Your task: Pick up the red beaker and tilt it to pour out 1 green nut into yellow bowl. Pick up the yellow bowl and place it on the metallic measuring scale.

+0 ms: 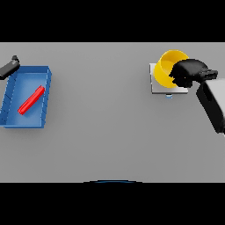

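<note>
This looks like a laboratory test bench: a plain, flat grey table (110, 132) carries a small square metallic measuring scale (158, 88) on the right with a round yellow bowl (167, 66) on it, and an open blue rectangular plastic bin (46, 94) sits at the left.

Light falls evenly and fairly bright over the grey table (110, 132), with no hot spots or glare. Shadows are almost missing: only a faint darker tone lies inside the yellow bowl (169, 66), just left of the right hand (190, 72). The dark hand shows as a near-black mass with little inner detail. Colours look flat and saturated.
</note>
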Controlling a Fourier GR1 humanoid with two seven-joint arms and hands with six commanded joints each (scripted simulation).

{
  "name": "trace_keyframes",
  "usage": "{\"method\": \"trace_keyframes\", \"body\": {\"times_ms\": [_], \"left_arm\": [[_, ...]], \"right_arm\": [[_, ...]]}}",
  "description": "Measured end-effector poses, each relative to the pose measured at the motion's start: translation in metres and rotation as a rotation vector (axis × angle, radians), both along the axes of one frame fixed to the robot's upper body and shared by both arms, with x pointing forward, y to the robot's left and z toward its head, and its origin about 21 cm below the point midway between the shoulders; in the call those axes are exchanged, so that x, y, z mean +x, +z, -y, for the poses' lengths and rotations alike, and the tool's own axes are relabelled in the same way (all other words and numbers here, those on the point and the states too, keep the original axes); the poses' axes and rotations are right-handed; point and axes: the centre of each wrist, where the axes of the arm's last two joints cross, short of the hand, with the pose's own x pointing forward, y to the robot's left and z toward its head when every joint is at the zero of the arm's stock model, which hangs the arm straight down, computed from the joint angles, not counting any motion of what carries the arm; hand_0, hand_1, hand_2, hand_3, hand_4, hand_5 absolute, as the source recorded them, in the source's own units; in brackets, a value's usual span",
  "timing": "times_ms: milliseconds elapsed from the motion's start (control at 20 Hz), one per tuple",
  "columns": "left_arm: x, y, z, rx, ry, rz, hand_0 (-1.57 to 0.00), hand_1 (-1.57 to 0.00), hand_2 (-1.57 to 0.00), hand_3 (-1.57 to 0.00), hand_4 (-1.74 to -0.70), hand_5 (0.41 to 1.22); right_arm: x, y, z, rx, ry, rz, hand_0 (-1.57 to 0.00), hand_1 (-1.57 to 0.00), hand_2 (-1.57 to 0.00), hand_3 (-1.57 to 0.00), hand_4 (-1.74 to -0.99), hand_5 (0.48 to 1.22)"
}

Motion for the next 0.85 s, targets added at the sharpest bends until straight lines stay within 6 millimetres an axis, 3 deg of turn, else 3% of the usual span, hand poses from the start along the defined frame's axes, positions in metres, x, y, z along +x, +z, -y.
{"method": "trace_keyframes", "body": {"times_ms": [200,400,600,850], "left_arm": [[0.0034,-0.0002,0.0014,-0.003,-0.006,0.004,0.0,0.0,0.0,0.0,-0.85,0.765],[0.0031,-0.0039,0.0034,0.007,-0.004,0.005,0.0,0.0,0.0,0.0,-0.85,0.771],[0.0022,-0.003,0.005,-0.007,-0.011,0.012,0.0,0.0,0.0,0.0,-0.86,0.772],[-0.002,0.0009,0.0064,0.009,-0.003,0.015,0.0,0.0,0.0,0.0,-0.85,0.768]], "right_arm": [[0.0031,-0.0004,-0.0019,0.017,-0.035,-0.045,-0.83,-0.6,-0.59,-0.79,-1.55,0.955],[0.0024,-0.0013,0.0014,0.02,-0.035,-0.06,-0.37,-0.28,-0.35,-0.56,-1.501,0.865],[0.0033,-0.0029,0.0052,-0.009,-0.042,-0.071,-0.15,-0.11,-0.18,-0.4,-1.452,0.818],[0.0031,0.0028,0.0064,-0.025,-0.021,-0.073,-0.05,-0.04,-0.06,-0.26,-1.414,0.796]]}}
